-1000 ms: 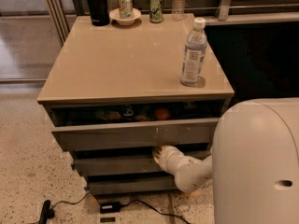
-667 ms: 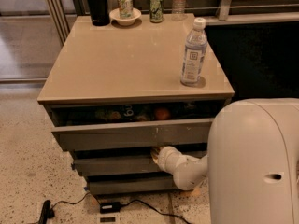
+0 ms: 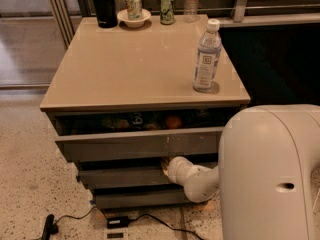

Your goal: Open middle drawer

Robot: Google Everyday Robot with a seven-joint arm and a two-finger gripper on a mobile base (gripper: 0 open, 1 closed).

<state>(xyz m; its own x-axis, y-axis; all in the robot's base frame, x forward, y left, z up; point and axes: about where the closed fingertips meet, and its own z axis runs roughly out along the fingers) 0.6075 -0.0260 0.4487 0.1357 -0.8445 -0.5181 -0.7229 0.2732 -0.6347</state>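
The cabinet has three stacked grey drawer fronts. The middle drawer (image 3: 120, 176) is the middle-sized front, sitting just below the widest top front (image 3: 135, 146), which stands pulled out a little with snacks inside. My gripper (image 3: 166, 166) reaches from the right into the dark gap at the top edge of the middle drawer, right of its centre. Its white wrist (image 3: 192, 176) lies in front of the drawer's right part. The fingertips are hidden in the gap. The lowest, narrowest front (image 3: 135, 199) is below.
On the tan cabinet top (image 3: 130, 64) stand a clear water bottle (image 3: 207, 56) at the front right, a black flask (image 3: 103, 4), a white bowl with a can (image 3: 134, 13), another can (image 3: 167, 7) and a bottle at the back. My white arm housing (image 3: 272, 174) fills the lower right. Black cables (image 3: 115, 220) lie on the floor.
My arm housing has shifted a little to the left and covers more of the cabinet's right side. The gripper stays at the middle drawer's top edge. The drawers look unmoved.
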